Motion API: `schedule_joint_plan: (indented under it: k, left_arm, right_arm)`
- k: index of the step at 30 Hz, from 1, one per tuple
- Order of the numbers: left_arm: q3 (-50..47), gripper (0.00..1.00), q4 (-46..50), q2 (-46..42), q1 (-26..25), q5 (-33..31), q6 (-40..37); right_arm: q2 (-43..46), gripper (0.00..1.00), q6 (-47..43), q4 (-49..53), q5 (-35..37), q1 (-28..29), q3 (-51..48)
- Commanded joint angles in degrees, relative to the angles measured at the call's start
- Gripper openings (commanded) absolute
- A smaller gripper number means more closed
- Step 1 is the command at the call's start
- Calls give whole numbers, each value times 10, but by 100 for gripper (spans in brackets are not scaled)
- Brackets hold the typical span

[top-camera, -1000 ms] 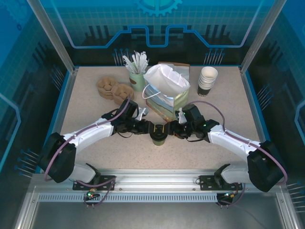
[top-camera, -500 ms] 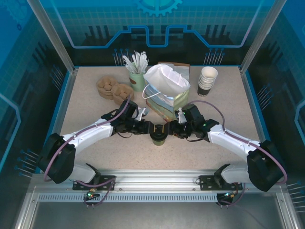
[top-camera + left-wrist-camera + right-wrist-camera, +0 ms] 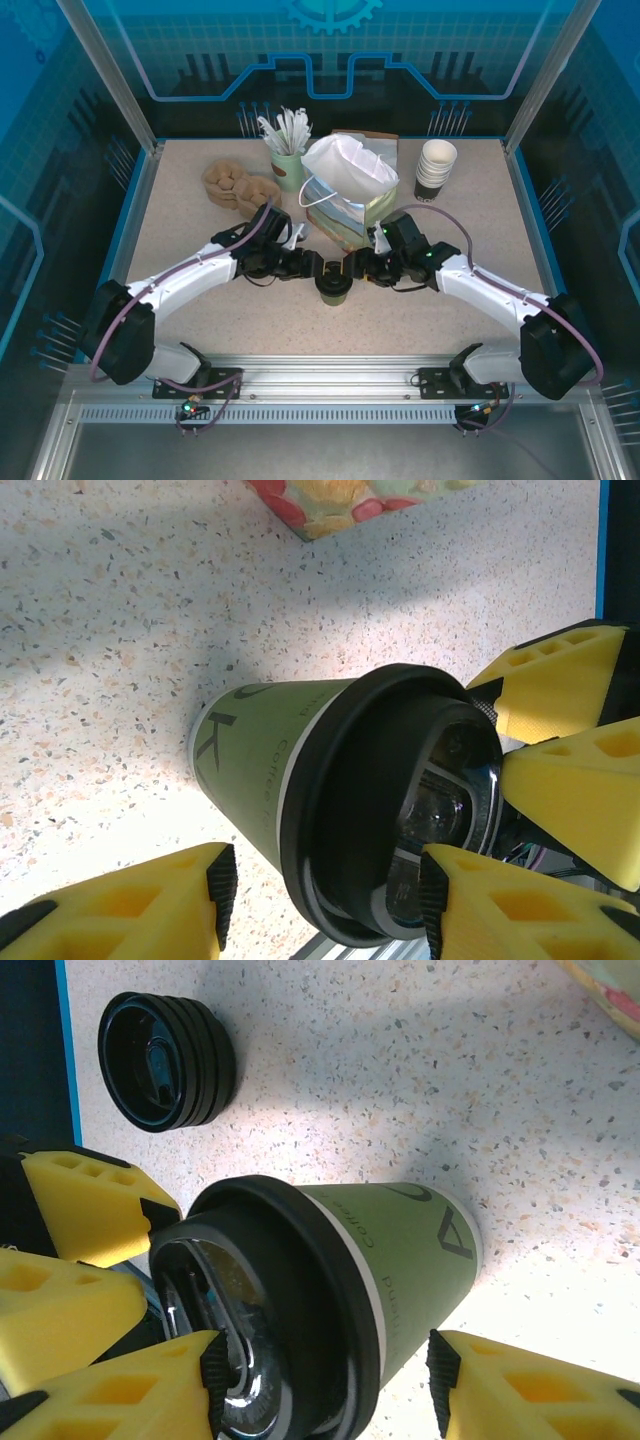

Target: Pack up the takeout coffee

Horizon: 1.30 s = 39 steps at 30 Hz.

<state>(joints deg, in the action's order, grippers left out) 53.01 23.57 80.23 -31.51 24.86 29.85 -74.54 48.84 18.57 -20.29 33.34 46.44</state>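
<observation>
on the table (image 3: 180, 215), left gripper (image 3: 328, 895) and right gripper (image 3: 328, 1370) flank the takeout coffee (image 3: 333, 284), jaws parted; let go with left gripper and back away.

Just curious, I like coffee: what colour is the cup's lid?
Black; the lid shows best in the right wrist view.

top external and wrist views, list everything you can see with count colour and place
takeout coffee: one, olive-green, black lid, upright, table centre
gift bag: one, multicoloured, white tissue inside, behind the coffee
stack of cups: one stack, white rims, far right
green cup: one, holding white sticks, left of the bag
moulded trays: apparently two, brown, far left
stack of lids: one, black, near the coffee
table: one, speckled beige
left gripper: yellow fingers, open around the coffee
right gripper: yellow fingers, open around the coffee
</observation>
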Motion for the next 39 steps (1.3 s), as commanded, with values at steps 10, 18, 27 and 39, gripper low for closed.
schedule_joint_plan:
  k: [10, 18, 27, 39]
  left_arm:
    - [34, 58, 67, -71, 20, -27, -14]
    - [27, 61, 101, -106, 52, -22, -34]
    - [21, 62, 119, -127, 72, -16, -43]
    - [21, 63, 140, -147, 93, -12, -53]
  right_arm:
    - [5, 56, -4, 28, 28, 30, 8]
    - [2, 55, 19, -1, 45, 58, -17]
    - [-26, 52, 53, -58, 60, 87, -22]
    - [-95, 50, 83, -134, 91, 132, 14]
